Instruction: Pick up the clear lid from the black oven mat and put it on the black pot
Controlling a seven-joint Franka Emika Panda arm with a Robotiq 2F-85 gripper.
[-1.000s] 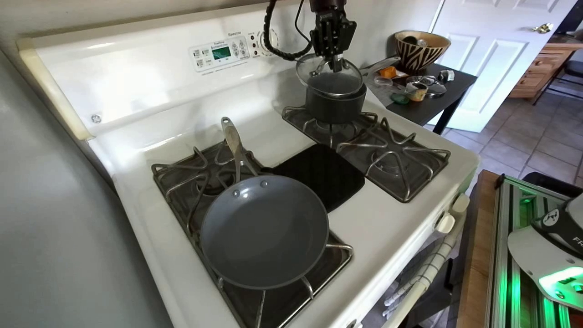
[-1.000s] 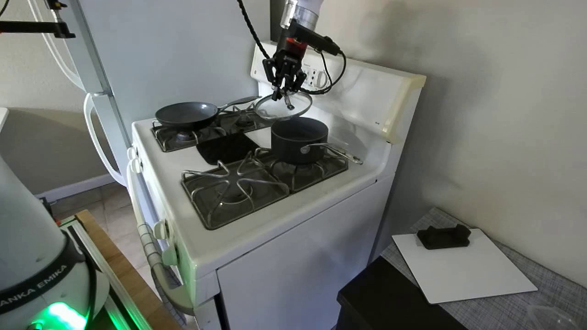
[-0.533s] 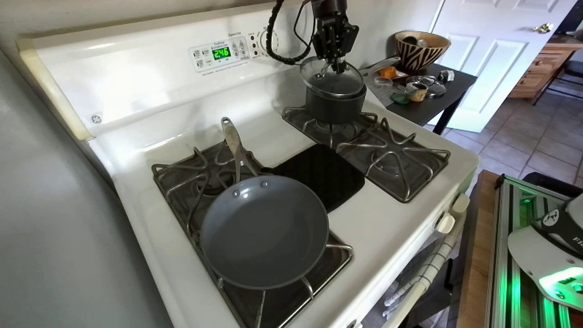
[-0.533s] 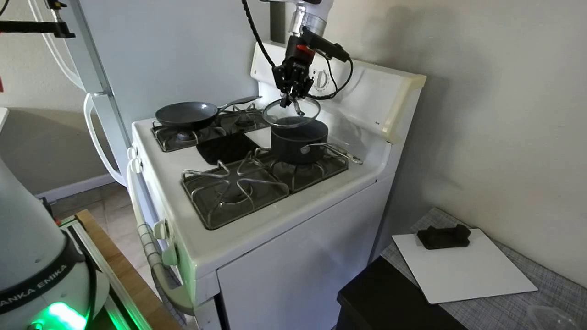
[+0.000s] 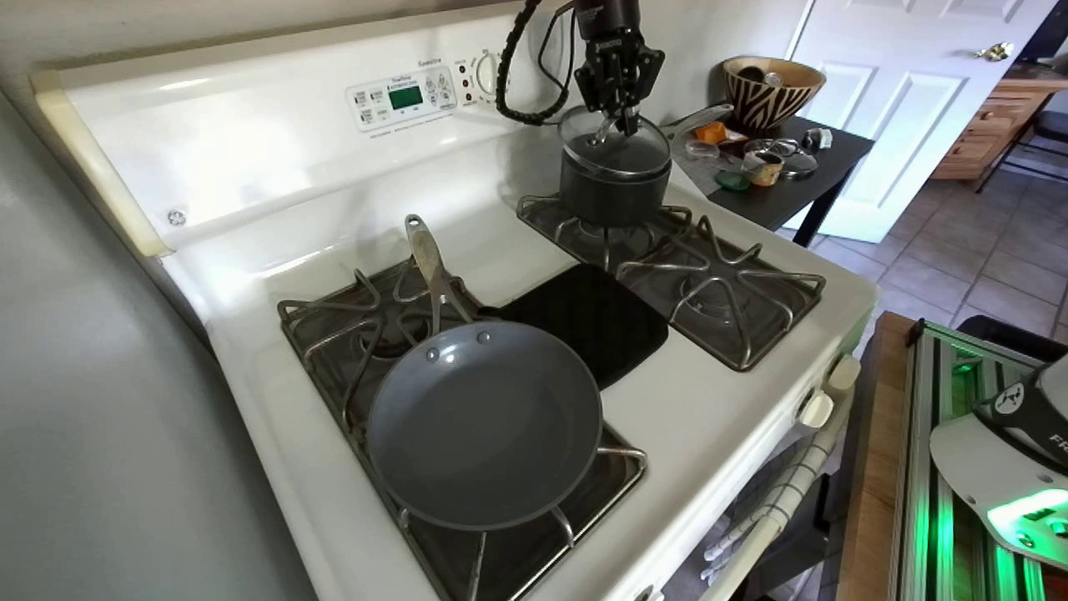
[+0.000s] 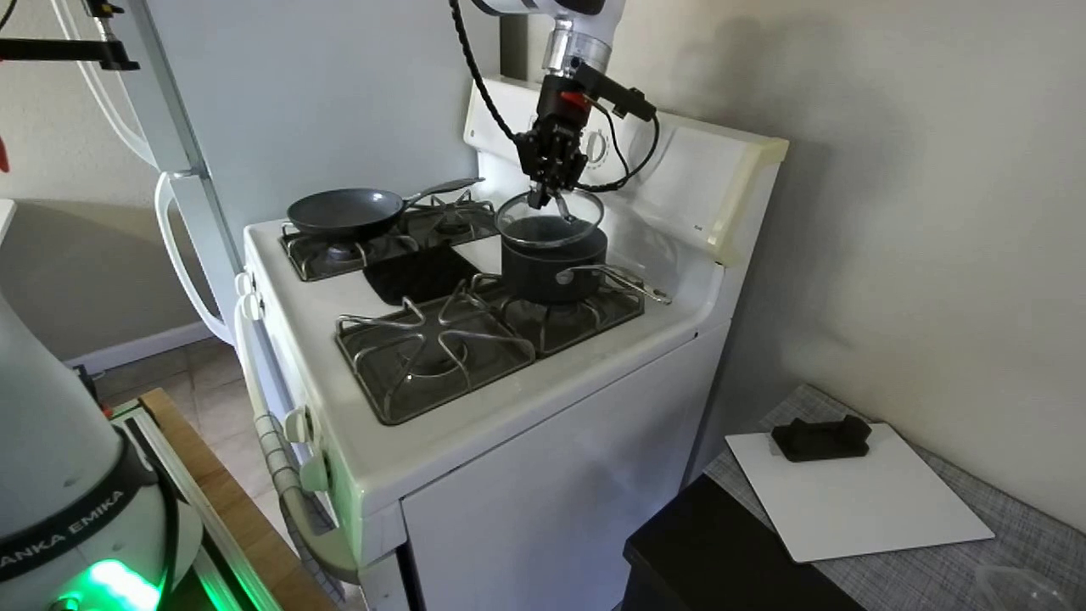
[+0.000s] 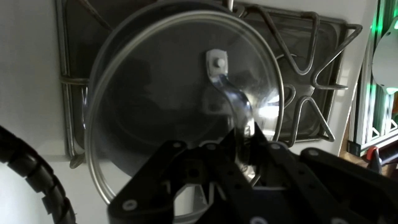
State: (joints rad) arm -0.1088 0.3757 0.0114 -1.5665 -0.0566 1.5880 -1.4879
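Observation:
My gripper [image 5: 622, 123] is shut on the arched metal handle of the clear lid [image 5: 617, 157]; it also shows in an exterior view [image 6: 548, 198] and in the wrist view [image 7: 244, 137]. The lid hangs tilted over the black pot [image 5: 613, 196]. In an exterior view the lid [image 6: 547, 231] overlaps the mouth of the pot [image 6: 551, 276], a little off to one side. In the wrist view the lid [image 7: 174, 87] covers most of the pot's opening. I cannot tell whether the rims touch. The black oven mat [image 5: 584, 321] lies bare on the stove, also in an exterior view [image 6: 420, 273].
The pot stands on a rear grate, its metal handle [image 6: 628, 280] sticking out. A grey frying pan [image 5: 484, 426] sits on the far-side burner grates. The stove's back panel [image 5: 275, 125] rises behind. A side table holds a striped bowl [image 5: 772, 92] and another lid [image 5: 798, 163].
My gripper has moved lower and across with the lid, bringing it closer to the pot's mouth. The pot, pan and mat have not moved.

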